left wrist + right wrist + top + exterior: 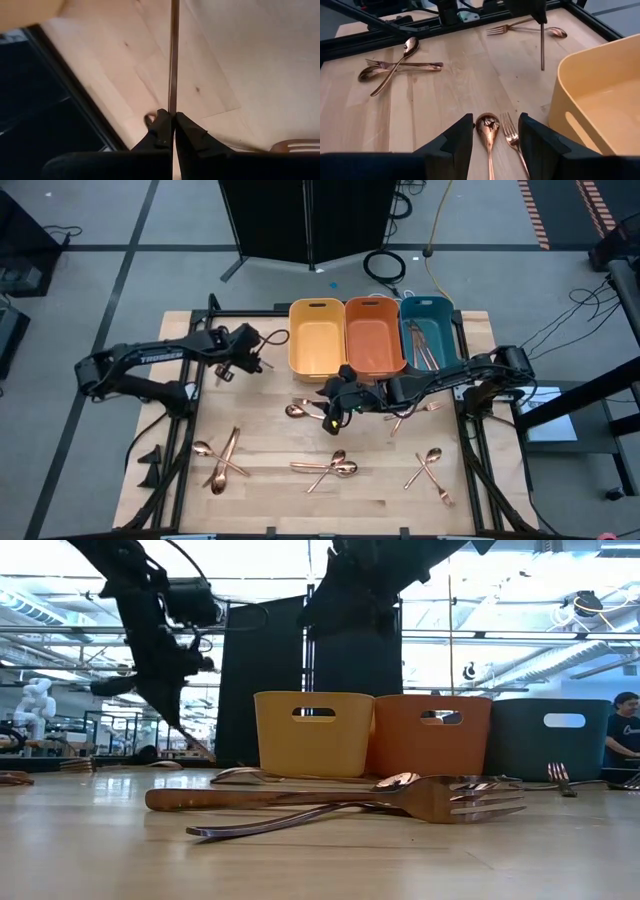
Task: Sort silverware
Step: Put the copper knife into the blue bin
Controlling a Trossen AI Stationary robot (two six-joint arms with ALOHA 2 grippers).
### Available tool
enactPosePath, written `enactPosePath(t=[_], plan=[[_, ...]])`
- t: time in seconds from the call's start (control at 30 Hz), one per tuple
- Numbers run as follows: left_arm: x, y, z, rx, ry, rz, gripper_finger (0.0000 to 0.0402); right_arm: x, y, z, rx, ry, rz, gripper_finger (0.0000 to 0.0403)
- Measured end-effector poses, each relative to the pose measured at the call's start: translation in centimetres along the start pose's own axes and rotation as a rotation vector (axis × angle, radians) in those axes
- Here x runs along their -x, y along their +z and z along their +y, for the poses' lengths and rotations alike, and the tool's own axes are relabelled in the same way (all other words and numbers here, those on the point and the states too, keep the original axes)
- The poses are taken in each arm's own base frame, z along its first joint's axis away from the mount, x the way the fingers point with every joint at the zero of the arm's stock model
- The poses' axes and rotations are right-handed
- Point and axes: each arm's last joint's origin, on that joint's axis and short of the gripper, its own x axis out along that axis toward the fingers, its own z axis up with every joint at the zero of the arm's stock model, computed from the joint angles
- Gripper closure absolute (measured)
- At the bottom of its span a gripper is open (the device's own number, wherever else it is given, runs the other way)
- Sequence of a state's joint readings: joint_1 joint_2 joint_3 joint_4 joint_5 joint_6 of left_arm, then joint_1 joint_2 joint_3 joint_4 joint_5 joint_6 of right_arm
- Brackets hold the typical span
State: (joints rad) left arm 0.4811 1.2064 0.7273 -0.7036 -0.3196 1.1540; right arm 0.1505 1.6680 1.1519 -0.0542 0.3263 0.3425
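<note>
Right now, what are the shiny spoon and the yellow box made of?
The spoon looks like metal with a polished copper finish: its bowl mirrors the light. The yellow box looks like smooth matte plastic, with a moulded rim and a dull sheen.

Even overhead light falls on the pale wooden table (270, 500) in the high view, bright with soft, short shadows beneath the arms. In the low view the room behind glows strongly through ceiling lights and windows, so the arms show as near-black silhouettes; the nearest fork (340, 800) is sharp while the far background is hazy. The left wrist view is warm-toned and soft, its fingers (162, 131) dark and blurred at close range. In the right wrist view small glints sit on a spoon (488, 128), and the yellow bin (600, 100) looks evenly lit.
</note>
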Motion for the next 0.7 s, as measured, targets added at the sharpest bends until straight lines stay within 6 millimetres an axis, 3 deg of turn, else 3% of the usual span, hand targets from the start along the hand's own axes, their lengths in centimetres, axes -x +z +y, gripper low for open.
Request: enactPosePath(t=[0.37,0.53,0.7], plan=[[5.0,0.8,-2.3,0.031,0.117,-0.144,0.0401,-0.4,1.5,-0.8,-0.074,0.007,-0.117,0.0259],[6.7,1.9,-3.3,-0.013,0.168,-0.243,0.0401,-1.1,3.5,-3.6,-0.250,0.157,-0.118,0.0259],[8.0,3.4,-4.0,-0.072,0.248,-0.345,0.0402,-1.8,4.7,-6.8,-0.323,0.133,-0.128,0.0258]])
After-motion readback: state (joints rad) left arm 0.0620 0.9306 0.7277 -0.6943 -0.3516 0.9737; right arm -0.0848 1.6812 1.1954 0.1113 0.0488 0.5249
